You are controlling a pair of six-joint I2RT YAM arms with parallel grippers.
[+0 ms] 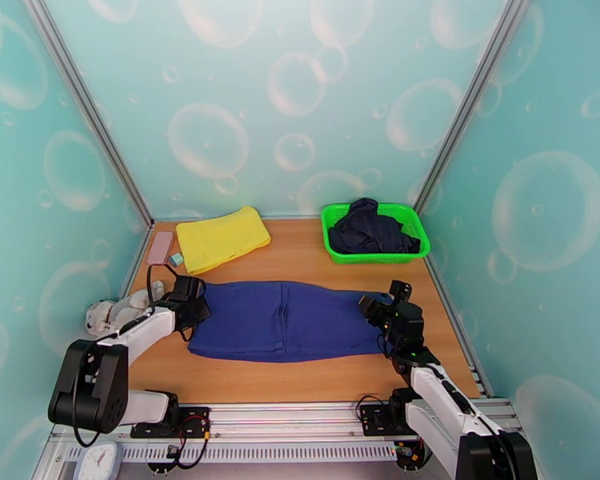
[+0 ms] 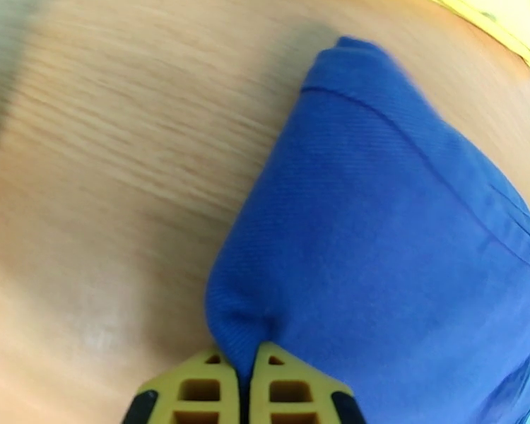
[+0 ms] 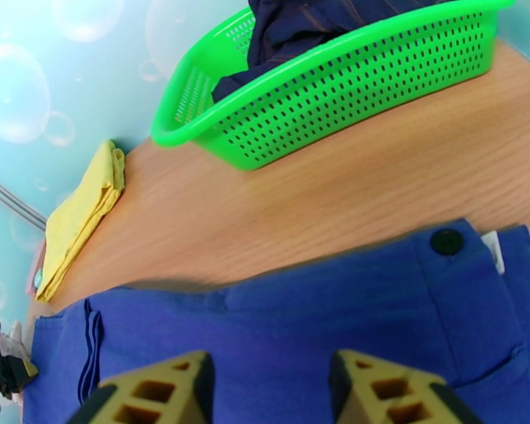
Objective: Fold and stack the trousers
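The trousers (image 1: 280, 320) lie folded flat on the table (image 1: 300, 254), at the centre of the top view. The left end effector (image 2: 245, 369) pinches their left edge. The right end effector (image 3: 271, 386) hangs wide open over their right end.

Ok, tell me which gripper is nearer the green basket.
Right. The right gripper hovers open over the waistband end of the trousers, just in front of the green basket. The left gripper pinches the trousers' opposite end, farther away.
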